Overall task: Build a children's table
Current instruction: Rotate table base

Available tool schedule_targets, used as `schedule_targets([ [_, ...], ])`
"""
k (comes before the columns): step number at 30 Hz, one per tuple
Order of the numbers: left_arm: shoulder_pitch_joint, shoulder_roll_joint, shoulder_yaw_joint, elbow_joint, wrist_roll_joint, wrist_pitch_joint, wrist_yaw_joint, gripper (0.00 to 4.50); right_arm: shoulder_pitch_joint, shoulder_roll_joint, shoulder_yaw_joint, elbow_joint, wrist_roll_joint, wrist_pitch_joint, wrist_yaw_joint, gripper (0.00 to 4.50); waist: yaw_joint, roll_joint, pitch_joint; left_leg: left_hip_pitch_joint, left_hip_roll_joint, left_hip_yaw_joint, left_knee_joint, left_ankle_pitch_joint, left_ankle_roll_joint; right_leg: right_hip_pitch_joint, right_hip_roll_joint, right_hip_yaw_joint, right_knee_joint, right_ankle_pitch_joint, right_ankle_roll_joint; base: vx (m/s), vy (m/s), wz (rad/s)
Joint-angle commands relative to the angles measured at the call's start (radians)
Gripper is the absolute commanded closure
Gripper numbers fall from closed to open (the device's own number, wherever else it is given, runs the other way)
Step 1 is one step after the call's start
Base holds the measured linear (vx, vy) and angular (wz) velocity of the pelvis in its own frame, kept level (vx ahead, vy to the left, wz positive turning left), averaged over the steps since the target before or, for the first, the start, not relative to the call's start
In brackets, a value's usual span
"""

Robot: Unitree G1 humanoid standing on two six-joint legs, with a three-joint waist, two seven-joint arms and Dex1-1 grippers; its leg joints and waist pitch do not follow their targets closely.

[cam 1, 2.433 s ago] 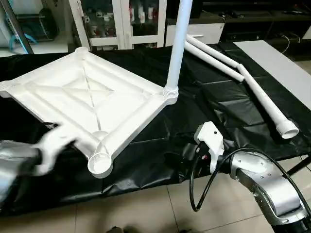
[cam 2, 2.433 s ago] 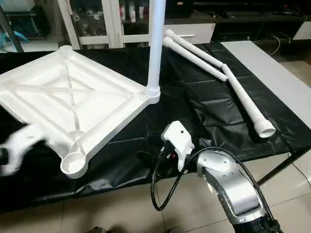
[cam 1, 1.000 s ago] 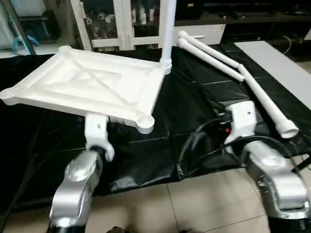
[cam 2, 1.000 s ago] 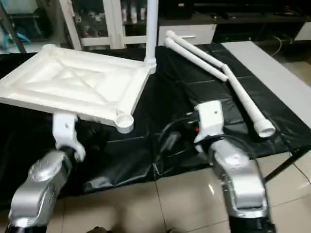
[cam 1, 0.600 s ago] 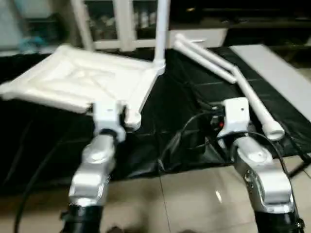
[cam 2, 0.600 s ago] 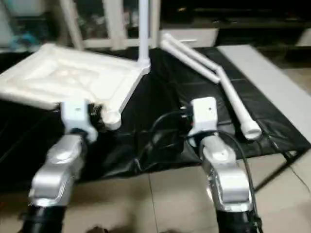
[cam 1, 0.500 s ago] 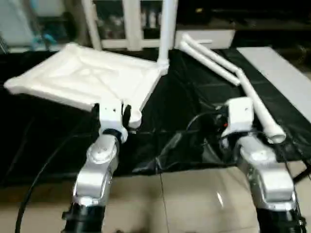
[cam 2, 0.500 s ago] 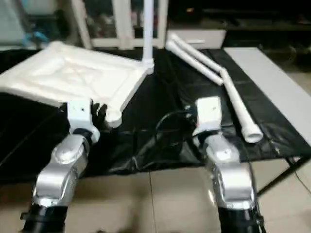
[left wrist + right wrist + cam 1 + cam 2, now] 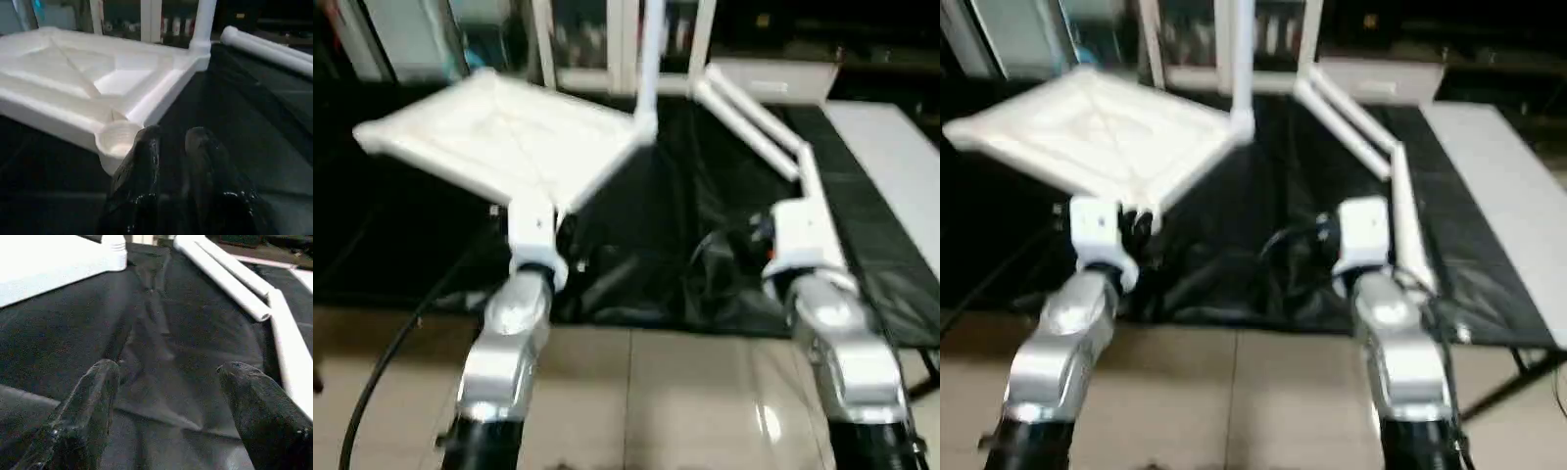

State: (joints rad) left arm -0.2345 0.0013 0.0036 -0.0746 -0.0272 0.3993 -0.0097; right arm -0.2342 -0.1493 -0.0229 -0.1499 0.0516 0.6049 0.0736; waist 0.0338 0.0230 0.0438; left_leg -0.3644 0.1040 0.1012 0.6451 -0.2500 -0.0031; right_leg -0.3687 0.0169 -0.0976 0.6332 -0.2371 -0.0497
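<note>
From the head views we see the tabletop (image 9: 499, 137) lying underside up on the black-covered work table (image 9: 705, 245), with 1 leg (image 9: 651, 59) already standing in its far corner socket. 3 loose legs (image 9: 754, 122) lie to the right on the black cover, well apart from the tabletop. Both arms hang at the near table edge, neither carrying anything.

In the left wrist view, the left gripper (image 9: 171, 142) has its fingers (image 9: 144, 147) nearly together with only a narrow gap, pinching nothing. The empty near corner socket (image 9: 116, 137) sits just beside them.

In the right wrist view, the right gripper (image 9: 166, 377) has its fingers (image 9: 98, 382) spread wide over bare black cover, with the loose legs ahead and to the side.

We judge the step in hand to be fetching the next leg. To do it well, we would send the right gripper, already spread, to the nearest loose leg and close near its socket end, so the long tube does not swing. The left gripper looks well placed to steady the tabletop beside that near socket while the leg goes in upright.
</note>
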Motion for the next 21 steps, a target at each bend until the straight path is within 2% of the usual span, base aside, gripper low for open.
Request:
schedule_targets([
  [1,-0.003,-0.003,0.011,-0.019,-0.010,0.008,-0.011,3.45,-0.009,0.012,-0.018,-0.020,0.030,-0.008,0.001,0.96,-0.001,-0.004,-0.051,0.008,0.188,-0.086,-0.081,-0.049,0.189,0.043,-0.221,0.126,-0.079,-0.028,0.079,-0.061,-0.104,0.09],
  [2,-0.004,-0.004,0.011,-0.020,-0.012,0.008,-0.014,3.45,-0.013,0.014,-0.027,-0.017,0.035,-0.007,-0.001,0.96,0.014,-0.018,-0.039,0.000,0.101,-0.026,-0.056,-0.110,0.110,0.062,-0.212,0.129,-0.127,-0.261,0.090,-0.061,-0.104,0.09],
  [3,-0.004,-0.003,0.011,-0.020,-0.015,0.007,-0.015,3.45,-0.016,0.014,-0.030,-0.014,0.035,-0.007,-0.002,0.96,0.027,-0.029,-0.023,0.012,0.046,0.017,-0.027,-0.105,0.053,0.056,-0.184,0.118,-0.170,-0.640,0.166,-0.054,-0.068,0.06],
  [4,-0.004,-0.002,0.011,-0.023,-0.019,0.008,-0.016,3.45,-0.020,0.011,-0.032,-0.010,0.033,-0.007,-0.001,0.96,0.030,-0.025,-0.021,0.027,0.046,0.028,-0.035,-0.133,0.038,0.052,-0.164,0.107,-0.188,-0.811,0.198,0.000,0.000,0.00],
  [5,-0.004,-0.001,0.011,-0.024,-0.022,0.009,-0.016,3.45,-0.023,0.009,-0.032,-0.005,0.031,-0.008,0.000,0.96,0.030,-0.022,-0.024,0.031,0.055,0.025,-0.048,-0.154,0.037,0.058,-0.154,0.095,-0.189,-0.808,0.195,0.000,0.000,0.00],
  [6,-0.004,0.002,0.010,-0.025,-0.024,0.011,-0.015,3.45,-0.027,0.007,-0.033,-0.001,0.031,-0.011,0.002,0.96,0.026,-0.016,-0.028,0.047,0.079,0.017,-0.078,-0.205,0.042,0.065,-0.135,0.070,-0.187,-0.733,0.174,0.000,0.000,0.00],
  [7,-0.003,0.003,0.011,-0.027,-0.027,0.012,-0.015,3.45,-0.030,0.007,-0.035,0.002,0.032,-0.013,0.005,0.96,0.022,-0.007,-0.022,0.073,0.104,0.004,-0.099,-0.272,0.044,0.056,-0.128,0.053,-0.182,-0.704,0.153,0.000,0.000,0.00],
  [8,-0.003,0.003,0.013,-0.028,-0.029,0.013,-0.016,3.45,-0.034,0.006,-0.036,0.007,0.032,-0.016,0.007,0.96,-0.006,0.011,-0.017,0.141,0.182,-0.041,-0.145,-0.497,0.033,0.034,-0.118,0.015,-0.146,-0.602,0.091,0.000,0.000,0.00],
  [9,0.000,0.004,0.014,-0.031,-0.030,0.014,-0.018,3.45,-0.037,0.006,-0.037,0.009,0.032,-0.016,0.008,0.96,-0.010,0.027,-0.010,0.174,0.307,-0.065,-0.226,-0.708,-0.034,0.016,-0.123,0.021,0.030,-0.309,0.033,0.017,0.027,-0.23],
  [10,0.000,0.003,0.014,-0.032,-0.029,0.015,-0.019,3.45,-0.040,0.005,-0.038,0.013,0.033,-0.017,0.010,0.96,0.000,0.022,0.001,0.160,0.294,-0.024,-0.257,-0.803,-0.061,-0.002,-0.120,0.014,0.088,-0.128,-0.001,0.086,-0.008,-0.35],
  [11,0.001,0.002,0.013,-0.033,-0.029,0.015,-0.021,3.45,-0.043,0.002,-0.039,0.017,0.035,-0.019,0.012,0.96,-0.005,0.005,0.000,0.169,0.293,0.002,-0.257,-0.805,-0.049,-0.011,-0.131,0.022,0.092,-0.110,-0.005,0.086,-0.008,-0.35],
  [12,0.001,0.002,0.013,-0.033,-0.029,0.015,-0.021,3.45,-0.043,0.002,-0.039,0.017,0.035,-0.019,0.012,0.96,-0.001,-0.005,-0.006,0.206,0.226,0.075,-0.217,-0.786,-0.056,-0.033,-0.136,0.040,0.030,-0.204,-0.034,0.132,-0.061,-0.32],
  [13,0.002,0.002,0.012,-0.033,-0.029,0.016,-0.021,3.45,-0.045,0.001,-0.040,0.020,0.036,-0.021,0.014,0.96,-0.007,-0.026,-0.010,0.172,0.101,0.123,-0.112,-0.648,-0.067,-0.014,-0.147,0.096,-0.090,-0.419,-0.101,0.174,-0.099,-0.46],
  [14,0.004,0.001,0.011,-0.035,-0.032,0.017,-0.022,3.45,-0.050,-0.003,-0.040,0.027,0.035,-0.024,0.017,0.96,0.016,-0.047,-0.026,0.123,0.041,0.138,-0.047,-0.500,-0.047,0.061,-0.166,0.174,-0.126,-0.522,-0.109,0.174,-0.099,-0.46],
  [15,0.006,0.000,0.010,-0.037,-0.034,0.018,-0.021,3.45,-0.053,-0.005,-0.041,0.031,0.034,-0.025,0.020,0.96,0.076,-0.068,-0.050,0.030,0.021,0.078,0.053,-0.233,0.011,0.190,-0.233,0.301,-0.143,-0.517,-0.207,0.206,-0.067,-0.47],
  [16,0.006,0.000,0.009,-0.038,-0.036,0.018,-0.020,3.45,-0.055,-0.006,-0.041,0.033,0.034,-0.026,0.021,0.96,0.088,-0.073,-0.044,-0.030,0.002,0.037,0.089,-0.113,0.006,0.221,-0.186,0.337,-0.120,-0.271,-0.264,0.203,-0.032,-0.34],
  [17,0.007,0.000,0.008,-0.039,-0.036,0.018,-0.017,3.45,-0.062,-0.009,-0.045,0.037,0.035,-0.026,0.024,0.96,0.090,-0.074,-0.044,-0.052,-0.008,0.023,0.101,-0.069,-0.012,0.226,-0.155,0.343,-0.109,-0.129,-0.288,0.203,-0.032,-0.34],
  [18,0.007,0.000,0.008,-0.039,-0.036,0.018,-0.017,3.45,-0.062,-0.009,-0.045,0.037,0.035,-0.026,0.024,0.96,0.089,-0.060,-0.039,-0.067,-0.007,-0.009,0.101,-0.013,-0.062,0.219,-0.120,0.352,-0.104,0.070,-0.291,0.182,0.000,-0.29],
  [19,0.008,0.001,0.009,-0.040,-0.037,0.018,-0.017,3.45,-0.064,-0.010,-0.045,0.039,0.034,-0.027,0.025,0.96,0.084,-0.032,-0.041,-0.058,0.006,-0.032,0.035,0.056,-0.092,0.196,-0.051,0.330,-0.103,0.134,-0.209,0.182,0.028,-0.40],
  [20,0.008,0.002,0.009,-0.040,-0.037,0.017,-0.017,3.45,-0.068,-0.013,-0.047,0.042,0.034,-0.029,0.026,0.96,0.074,-0.012,-0.039,-0.037,0.011,-0.033,-0.025,0.096,-0.095,0.182,0.001,0.297,-0.097,0.104,-0.125,0.182,0.028,-0.40],
  [21,0.007,0.002,0.010,-0.041,-0.036,0.017,-0.017,3.45,-0.070,-0.015,-0.047,0.045,0.034,-0.031,0.027,0.96,0.045,0.048,-0.054,0.059,0.075,-0.061,-0.102,0.123,-0.053,0.106,0.024,0.211,-0.072,-0.059,0.051,0.157,0.081,-0.55],
])
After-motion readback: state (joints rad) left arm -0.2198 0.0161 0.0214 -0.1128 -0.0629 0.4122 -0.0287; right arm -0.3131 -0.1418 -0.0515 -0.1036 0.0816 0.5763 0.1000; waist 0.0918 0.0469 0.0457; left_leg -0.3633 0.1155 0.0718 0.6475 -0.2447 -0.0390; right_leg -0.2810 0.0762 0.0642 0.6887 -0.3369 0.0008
